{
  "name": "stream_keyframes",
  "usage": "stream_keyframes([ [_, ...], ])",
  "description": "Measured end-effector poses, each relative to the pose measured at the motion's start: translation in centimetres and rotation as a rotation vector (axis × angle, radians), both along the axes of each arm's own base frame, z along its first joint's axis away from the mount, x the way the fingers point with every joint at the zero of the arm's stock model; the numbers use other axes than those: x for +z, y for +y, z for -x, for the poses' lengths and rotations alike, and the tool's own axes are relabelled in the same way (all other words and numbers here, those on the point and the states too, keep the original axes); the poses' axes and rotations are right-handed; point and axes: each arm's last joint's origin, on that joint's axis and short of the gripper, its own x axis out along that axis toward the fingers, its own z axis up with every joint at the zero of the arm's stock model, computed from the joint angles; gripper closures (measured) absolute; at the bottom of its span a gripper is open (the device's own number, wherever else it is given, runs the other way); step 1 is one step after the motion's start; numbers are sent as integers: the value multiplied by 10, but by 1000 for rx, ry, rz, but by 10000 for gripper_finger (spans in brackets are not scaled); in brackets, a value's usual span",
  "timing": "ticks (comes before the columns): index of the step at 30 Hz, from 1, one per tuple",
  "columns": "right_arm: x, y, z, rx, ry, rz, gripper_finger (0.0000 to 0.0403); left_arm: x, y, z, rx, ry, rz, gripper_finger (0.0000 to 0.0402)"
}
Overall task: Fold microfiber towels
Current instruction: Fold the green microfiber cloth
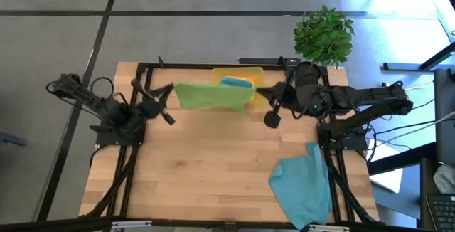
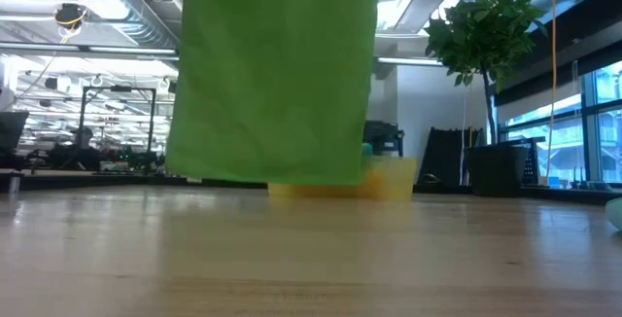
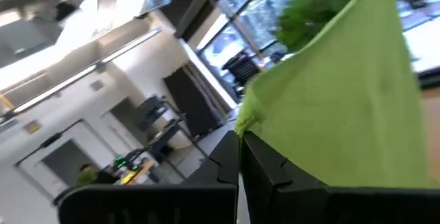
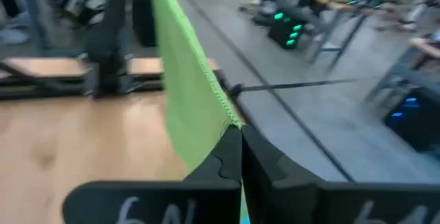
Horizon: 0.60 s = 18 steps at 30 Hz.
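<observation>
Aloft near the table's far edge, the green towel hangs between left gripper and right gripper, both clenched on its corners; you keep it taut and lower evenly.

Hanging green towel blocks the tray; table centre open.

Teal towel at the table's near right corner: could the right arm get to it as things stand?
Probably not yet. The teal towel lies uncovered beside the right arm's base, but the right gripper is shut on the green towel, stretched with the left gripper.
</observation>
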Motion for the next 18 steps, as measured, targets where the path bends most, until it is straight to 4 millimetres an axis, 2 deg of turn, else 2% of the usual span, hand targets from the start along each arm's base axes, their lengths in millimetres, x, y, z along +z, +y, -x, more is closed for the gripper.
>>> stream_keyframes([
  [6,-6,26,2,131,17,-102,402,-14,-34,0,-146,10,60,401],
  [11,-9,58,2,285,5,-173,402,-20,-69,11,-332,-32,137,401],
  [15,-9,81,0,413,-26,-241,402,-11,-93,22,-465,-92,235,401],
  [18,-8,94,0,487,-60,-290,402,3,-107,29,-524,-130,302,401],
])
